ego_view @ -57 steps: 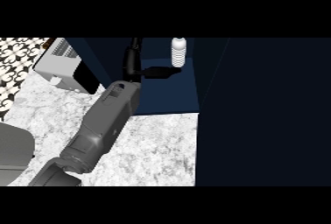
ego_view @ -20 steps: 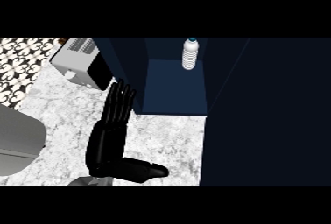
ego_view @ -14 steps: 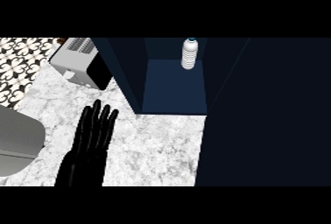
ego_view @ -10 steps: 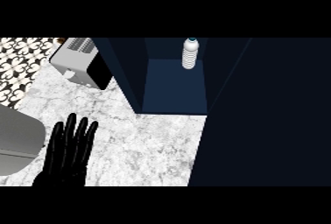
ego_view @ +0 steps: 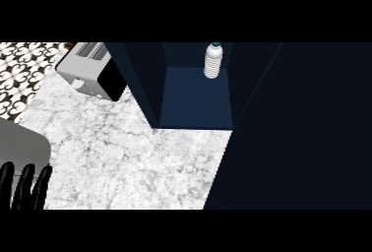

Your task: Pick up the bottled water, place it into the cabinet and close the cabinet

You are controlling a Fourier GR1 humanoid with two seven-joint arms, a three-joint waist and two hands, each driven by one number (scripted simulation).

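I see the clear ribbed plastic water bottle (ego_view: 212,61) standing upright deep inside the open dark-blue cabinet (ego_view: 195,101). Left of the cabinet, my left hand's (ego_view: 24,186) straight black fingers hang over the marble table (ego_view: 138,162).

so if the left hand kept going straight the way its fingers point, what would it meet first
Probably the grey rounded object at the view's left edge, directly beyond the black left hand's straight fingers. Only the fingers show, and depth is unclear, so it might pass above it.
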